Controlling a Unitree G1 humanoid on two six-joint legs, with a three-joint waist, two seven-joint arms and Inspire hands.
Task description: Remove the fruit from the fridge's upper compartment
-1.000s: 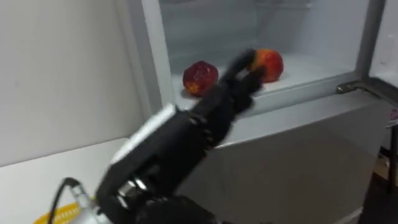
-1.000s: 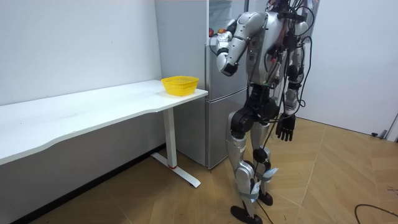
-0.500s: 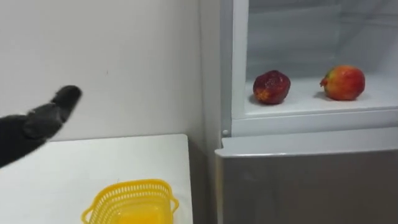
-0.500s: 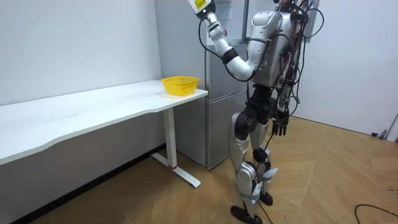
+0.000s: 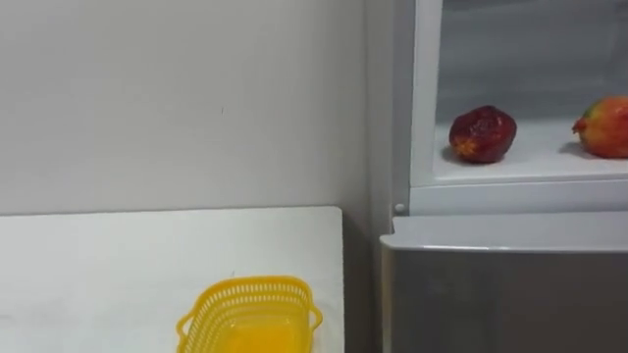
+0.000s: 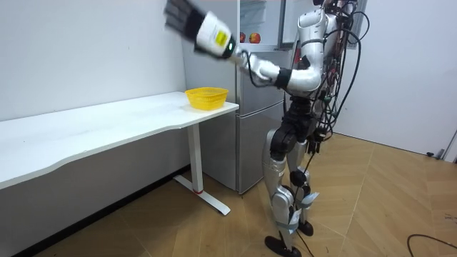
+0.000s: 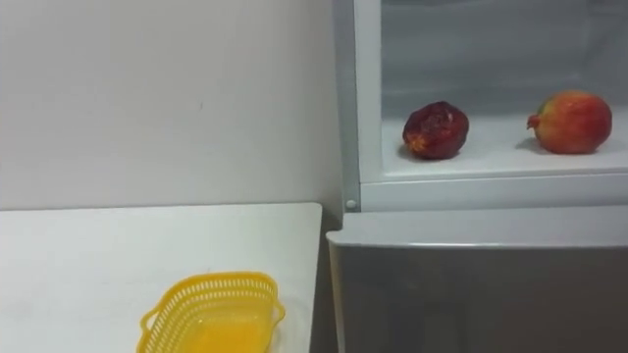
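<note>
Yellow plastic mesh made up the small basket [image 5: 250, 314], which sat at the near right end of the white worktop [image 5: 118, 255], close to its right edge. A plain pale wall [image 5: 177, 98] rose behind the worktop. Just to the right stood the grey fridge [image 5: 510, 284], touching or nearly touching the worktop's end, with its upper compartment open. On the white shelf [image 5: 530, 169] inside lay two pieces of fruit, apart from each other: a dark red fruit [image 5: 483, 133] near the left side of the shelf, and a red-and-orange fruit [image 5: 606, 126] further right, partly cut off by the eye view's edge. Both rested on the shelf, with no hand touching them.

In the room view the robot stood upright on the wooden floor, right in front of the fridge. Its left arm stretched out towards the room view's left, and the left hand [image 6: 182, 14] was high above the worktop, beyond the basket, too blurred to tell whether it was spread or curled. The right hand [image 6: 314, 140] hung low by the hip, and its state could not be told either.
</note>
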